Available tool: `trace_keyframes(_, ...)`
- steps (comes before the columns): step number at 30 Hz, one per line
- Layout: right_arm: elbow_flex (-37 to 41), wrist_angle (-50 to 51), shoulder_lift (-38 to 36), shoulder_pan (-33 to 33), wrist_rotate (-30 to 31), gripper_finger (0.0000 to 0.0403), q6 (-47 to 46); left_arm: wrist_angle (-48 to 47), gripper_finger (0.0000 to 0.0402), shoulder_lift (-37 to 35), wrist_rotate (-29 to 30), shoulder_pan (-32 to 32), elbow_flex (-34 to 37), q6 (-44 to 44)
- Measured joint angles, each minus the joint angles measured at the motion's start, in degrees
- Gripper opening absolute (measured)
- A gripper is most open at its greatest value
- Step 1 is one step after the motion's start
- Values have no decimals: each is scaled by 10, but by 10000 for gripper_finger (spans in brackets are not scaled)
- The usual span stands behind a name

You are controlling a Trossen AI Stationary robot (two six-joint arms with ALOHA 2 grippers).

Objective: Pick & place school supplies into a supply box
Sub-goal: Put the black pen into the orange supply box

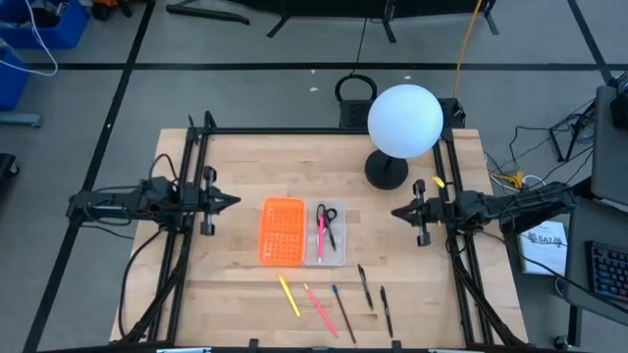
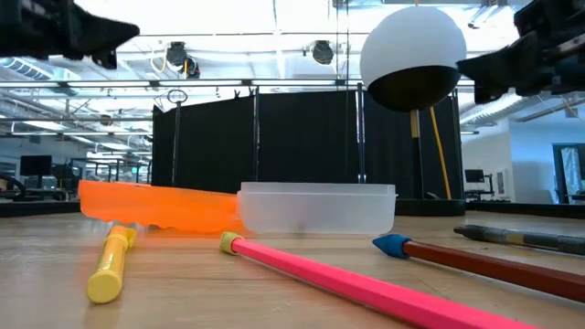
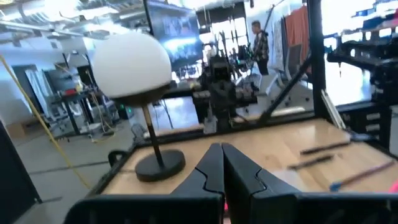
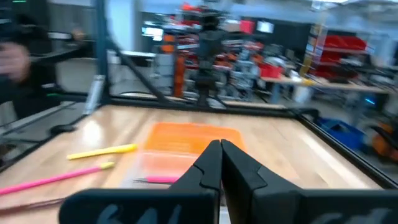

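The small plastic supply box (image 1: 302,231) — half orange, half clear — lies open mid-table so things can drop in. Black-handled scissors (image 1: 328,222) and a pink pen (image 1: 320,233) lie inside. Five thin pens and pencils (image 1: 337,300) wait in front. The left gripper (image 1: 228,201) and right gripper (image 1: 397,211) hang at either side — fingers together, holding nothing.

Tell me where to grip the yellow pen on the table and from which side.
Grip the yellow pen mid-barrel, coming straight down with the left gripper, fingers across its width. It lies flat and slanted, with bare wood on its outer side; the pink pencil lies close on the other.
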State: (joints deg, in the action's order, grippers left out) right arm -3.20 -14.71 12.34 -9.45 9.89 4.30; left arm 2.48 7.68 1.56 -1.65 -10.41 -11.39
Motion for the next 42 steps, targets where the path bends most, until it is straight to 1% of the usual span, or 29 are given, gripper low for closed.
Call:
trace_keyframes(3,0,0,15,0,48,0,-22,-5,5,-7,0,0,23,9)
trace_keyframes(6,0,-16,34,0,80,0,-66,-8,8,-6,0,0,37,17)
trace_keyframes(9,-13,-9,64,-2,80,0,-116,-17,8,-6,0,0,46,48)
trace_keyframes(13,-74,-8,151,-40,87,0,-154,-20,6,-6,0,0,47,72)
trace_keyframes(16,-153,25,249,-89,127,0,-175,-20,10,-6,0,0,47,74)
trace_keyframes(19,-266,112,367,-145,176,0,-200,-23,21,-6,0,0,47,74)
trace_keyframes(22,-409,235,492,-200,234,0,-245,-26,26,-6,0,0,47,75)
trace_keyframes(23,-458,285,534,-215,244,0,-266,-28,26,-6,0,0,47,75)
trace_keyframes(25,-560,382,619,-239,245,0,-320,-33,25,-6,0,0,47,74)
trace_keyframes(27,-666,485,695,-257,239,0,-392,-37,20,-6,0,0,47,66)
trace_keyframes(29,-765,585,765,-269,208,0,-469,-43,14,-6,0,0,47,53)
trace_keyframes(32,-887,710,859,-279,121,0,-589,-73,5,-6,1,0,47,33)
trace_keyframes(34,-948,763,909,-284,60,0,-661,-77,4,-6,11,0,47,15)
trace_keyframes(36,-990,797,950,-288,1,0,-734,-71,10,-6,26,0,47,5)
trace_keyframes(38,-1010,808,980,-295,-44,0,-808,-71,21,-6,43,0,47,-1)
trace_keyframes(40,-1011,804,1002,-307,-69,0,-883,-70,31,-6,57,0,47,1)
trace_keyframes(42,-1008,803,1017,-321,-72,0,-984,-69,38,-6,63,0,47,1)
